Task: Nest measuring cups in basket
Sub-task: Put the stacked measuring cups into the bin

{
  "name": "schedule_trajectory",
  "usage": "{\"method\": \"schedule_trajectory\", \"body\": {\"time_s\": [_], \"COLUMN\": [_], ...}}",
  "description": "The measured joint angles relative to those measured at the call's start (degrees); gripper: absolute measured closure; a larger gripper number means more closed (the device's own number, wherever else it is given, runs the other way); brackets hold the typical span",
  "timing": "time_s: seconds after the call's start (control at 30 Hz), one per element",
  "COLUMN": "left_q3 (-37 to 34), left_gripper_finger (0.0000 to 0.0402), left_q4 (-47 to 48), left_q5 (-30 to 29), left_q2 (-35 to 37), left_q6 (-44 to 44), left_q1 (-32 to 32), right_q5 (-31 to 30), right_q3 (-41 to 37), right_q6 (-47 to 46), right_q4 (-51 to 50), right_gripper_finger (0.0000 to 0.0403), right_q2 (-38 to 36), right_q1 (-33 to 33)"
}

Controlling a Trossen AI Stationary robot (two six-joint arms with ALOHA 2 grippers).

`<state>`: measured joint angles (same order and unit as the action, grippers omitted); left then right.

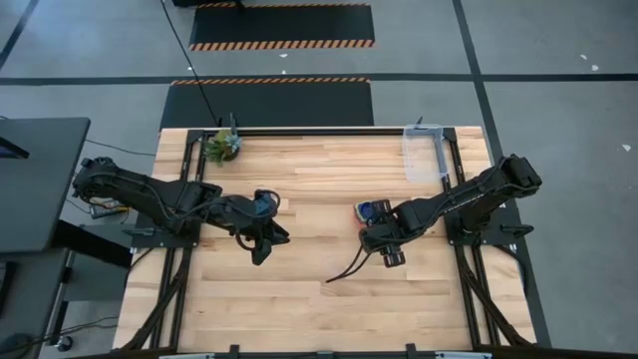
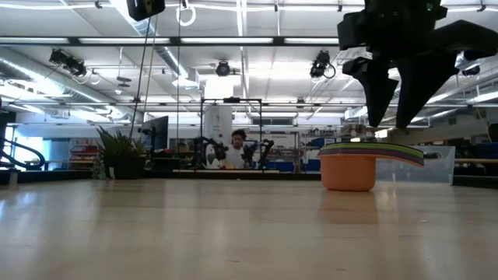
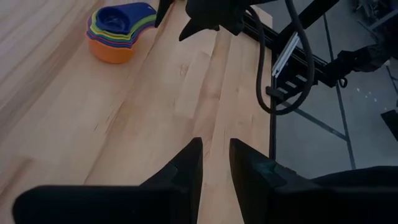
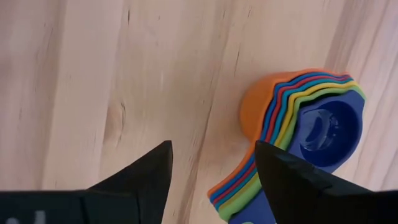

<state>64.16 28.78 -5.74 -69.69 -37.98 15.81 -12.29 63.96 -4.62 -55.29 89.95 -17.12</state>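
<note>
**Orange cup at the bottom, dark blue on top: the stack sat on bare wood**

Orange plastic formed the outermost of the cups (image 4: 309, 127), with red, light blue, yellow and green rims showing inside it and the dark blue one innermost. All were nested into a single stack on the table (image 1: 299, 289), right of its middle. My right gripper (image 4: 213, 163) hung just above and beside that stack, its fingers (image 4: 146, 168) spread apart and pinching nothing; the stack lay next to one finger, not between the two. My left gripper (image 3: 215, 160) waited over the table's left half, well apart from the cups, fingers slightly parted and empty. At the far right corner stood the basket (image 1: 423, 152), holding no cup that I could see. Near the far left corner was a plant (image 1: 223, 146).
</note>
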Motion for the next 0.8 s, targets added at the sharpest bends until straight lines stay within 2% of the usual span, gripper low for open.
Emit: {"method": "schedule_trajectory", "body": {"time_s": [0.23, 0.47, 0.8], "left_q3": [0.0, 0.0, 0.0], "left_gripper_finger": [0.0315, 0.0315, 0.0315], "left_q4": [-0.6, 2.5, 3.2], "left_q5": [-1.5, -11.0, -11.4], "left_q2": [0.0, 0.0, 0.0], "left_q6": [6.4, 7.1, 7.6], "left_q1": [-0.9, -4.3, -6.7], "right_q5": [0.0, -4.2, -11.4], "right_q3": [0.0, 0.0, 0.0], "right_q6": [1.6, 1.6, 3.6], "right_q4": [0.0, 0.0, 0.3], "right_gripper_finger": [0.017, 0.017, 0.017], "right_q2": [0.0, 0.0, 0.0], "right_q1": [0.0, 0.0, 0.3]}}
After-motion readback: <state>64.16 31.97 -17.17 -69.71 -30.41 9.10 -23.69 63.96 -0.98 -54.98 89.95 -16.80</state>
